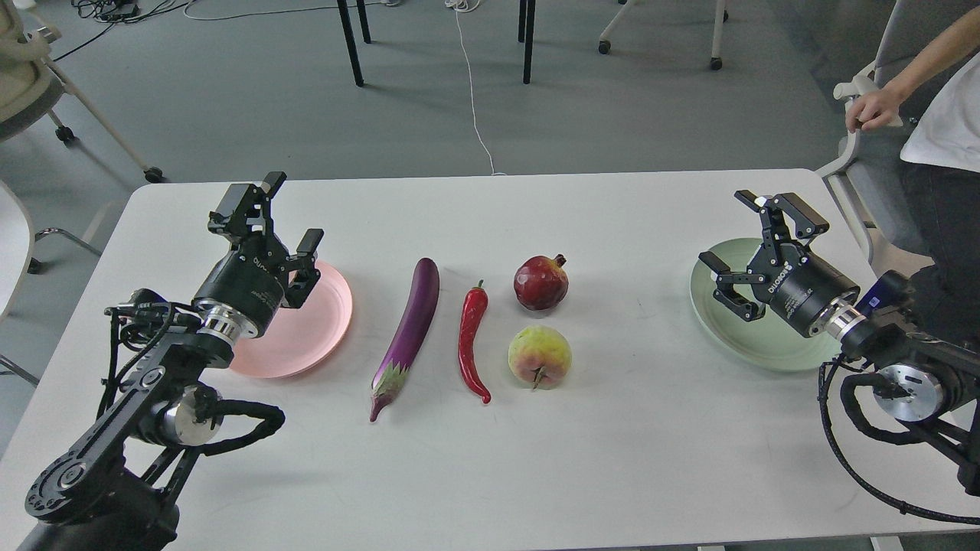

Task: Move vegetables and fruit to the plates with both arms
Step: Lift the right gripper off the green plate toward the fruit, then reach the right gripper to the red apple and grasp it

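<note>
At the far left, the left gripper [279,218] is seen raised over the salmon pink plate [306,337], its two fingers spread apart with nothing between them. The pink plate, round and shallow, is set on the white table [490,459] and is partly covered by the arm. Just to its right a long, slim, glossy purple eggplant [409,329] is laid lengthwise, its pale green calyx turned toward the near edge. Beside it, apart from it, a curved shiny red chili pepper [471,340] is found, stem end pointing away. Further right, two fruits are placed one behind the other: a dark red pomegranate [540,283] with a small crown at the back, and a yellow-green fruit [539,357] with a pink blush in front, near but not touching. Well to the right, a pale mint green plate [735,337] is seen bare of food, with the right gripper [754,237] held above it, fingers likewise wide apart and empty. Counted: two plates, two vegetables, two fruits, two grippers. A person's hand [873,111] is seen on a chair at the upper right.
</note>
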You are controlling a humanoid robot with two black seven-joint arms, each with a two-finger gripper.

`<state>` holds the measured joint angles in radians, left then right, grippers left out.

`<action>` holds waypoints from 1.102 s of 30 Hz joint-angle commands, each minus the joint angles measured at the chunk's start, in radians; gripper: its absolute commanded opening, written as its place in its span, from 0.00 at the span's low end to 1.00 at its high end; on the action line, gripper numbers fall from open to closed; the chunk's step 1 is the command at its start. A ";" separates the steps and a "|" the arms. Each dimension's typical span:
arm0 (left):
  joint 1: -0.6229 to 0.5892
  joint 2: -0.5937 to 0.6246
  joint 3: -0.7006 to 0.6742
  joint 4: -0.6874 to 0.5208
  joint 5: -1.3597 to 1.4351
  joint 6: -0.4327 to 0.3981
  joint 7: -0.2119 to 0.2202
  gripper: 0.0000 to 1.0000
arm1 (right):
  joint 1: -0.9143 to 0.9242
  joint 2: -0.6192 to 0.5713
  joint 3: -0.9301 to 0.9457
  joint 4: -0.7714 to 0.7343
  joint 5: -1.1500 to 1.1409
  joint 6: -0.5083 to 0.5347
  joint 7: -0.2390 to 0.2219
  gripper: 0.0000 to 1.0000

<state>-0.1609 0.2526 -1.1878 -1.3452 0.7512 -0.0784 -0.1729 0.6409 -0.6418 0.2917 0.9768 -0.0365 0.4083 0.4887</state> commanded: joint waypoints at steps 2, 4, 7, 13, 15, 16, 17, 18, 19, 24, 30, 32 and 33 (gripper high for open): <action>0.001 0.001 0.005 0.001 0.008 0.000 -0.005 0.98 | -0.009 0.007 0.006 -0.001 0.004 0.058 0.000 0.99; 0.001 0.004 0.008 0.001 0.002 -0.001 -0.005 0.98 | -0.010 0.007 0.006 0.003 0.004 0.078 0.000 0.99; -0.008 0.005 0.013 0.001 0.001 -0.006 -0.004 0.98 | -0.007 0.004 0.004 0.008 0.001 0.080 0.000 0.99; -0.025 0.020 0.016 0.005 0.013 -0.026 -0.008 0.98 | 0.081 -0.064 -0.016 0.071 -0.135 0.080 0.000 0.99; -0.035 0.020 0.019 0.003 0.013 -0.041 -0.011 0.98 | 0.147 -0.102 -0.037 0.094 -0.239 0.080 0.000 0.99; -0.037 0.017 0.019 0.001 0.013 -0.041 -0.014 0.98 | 0.187 -0.116 -0.060 0.111 -0.297 0.080 0.000 0.99; -0.037 0.016 0.019 -0.002 0.013 -0.040 -0.017 0.98 | 0.236 -0.128 -0.090 0.126 -0.362 0.080 0.000 0.99; -0.037 0.016 0.019 -0.005 0.013 -0.040 -0.023 0.98 | 0.287 -0.137 -0.123 0.131 -0.420 0.080 0.000 0.99; -0.037 0.016 0.019 -0.006 0.013 -0.040 -0.030 0.98 | 0.349 -0.142 -0.167 0.131 -0.492 0.080 0.000 0.99; -0.039 0.008 0.020 -0.012 0.013 -0.040 -0.048 0.98 | 0.668 -0.081 -0.449 0.118 -0.813 0.070 0.000 0.99; -0.020 -0.022 0.023 -0.040 0.016 -0.038 -0.050 0.98 | 0.942 0.178 -0.831 -0.009 -1.009 -0.078 0.000 0.99; -0.011 -0.030 0.023 -0.055 0.017 -0.037 -0.050 0.98 | 0.971 0.290 -0.946 -0.067 -1.046 -0.159 0.000 0.99; -0.008 -0.030 0.023 -0.063 0.017 -0.038 -0.048 0.98 | 0.974 0.336 -0.988 -0.096 -1.048 -0.196 0.000 0.99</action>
<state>-0.1798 0.2298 -1.1643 -1.3881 0.7675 -0.1171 -0.2220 1.5768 -0.4450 -0.5513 0.9598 -1.0456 0.3154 0.4886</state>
